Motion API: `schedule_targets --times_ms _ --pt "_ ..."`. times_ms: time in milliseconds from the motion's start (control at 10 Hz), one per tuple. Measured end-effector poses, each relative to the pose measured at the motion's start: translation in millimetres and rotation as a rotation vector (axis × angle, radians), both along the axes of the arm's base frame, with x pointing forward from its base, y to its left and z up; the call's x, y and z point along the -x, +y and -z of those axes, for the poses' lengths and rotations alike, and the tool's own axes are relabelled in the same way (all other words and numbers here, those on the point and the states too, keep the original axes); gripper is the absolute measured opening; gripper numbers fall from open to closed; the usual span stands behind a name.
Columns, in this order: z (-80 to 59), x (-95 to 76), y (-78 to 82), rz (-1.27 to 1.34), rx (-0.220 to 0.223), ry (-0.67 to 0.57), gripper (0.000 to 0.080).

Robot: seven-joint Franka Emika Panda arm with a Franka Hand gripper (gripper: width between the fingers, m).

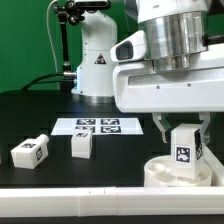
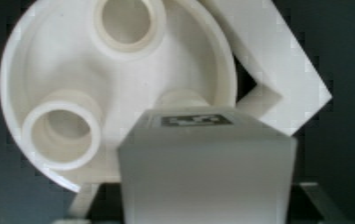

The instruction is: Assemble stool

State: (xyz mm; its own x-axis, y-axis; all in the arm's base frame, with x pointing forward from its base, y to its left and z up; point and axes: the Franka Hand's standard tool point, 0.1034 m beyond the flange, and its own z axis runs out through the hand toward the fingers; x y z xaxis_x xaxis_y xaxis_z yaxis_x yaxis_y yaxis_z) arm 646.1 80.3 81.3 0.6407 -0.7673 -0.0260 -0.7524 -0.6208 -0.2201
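**A Big White Robot Arm**

The smooth white robot arm (image 1: 165,90) has a shiny grey round part (image 1: 175,40) up high. Its boxy white gripper (image 1: 184,132) has two short fingers (image 1: 161,128). The rounded white base (image 1: 97,70) has a small black triangular mark (image 1: 100,60).

Low exterior and close wrist views share seat (image 1: 160,176) (image 2: 156,95).

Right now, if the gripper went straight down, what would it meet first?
Likely the seat: the gripper holds a leg upright directly over it, so the leg's lower end would touch the seat first. Whether they already touch is unclear.
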Motion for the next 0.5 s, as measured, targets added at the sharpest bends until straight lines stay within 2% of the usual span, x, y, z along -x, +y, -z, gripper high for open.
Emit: schedule_targets --times_ms 200,500 --pt "2.9 3.4 12.0 0.29 -0.059 0.034 0.0343" --pt "4.0 3.2 16.9 0.56 -0.143 0.064 0.0343"
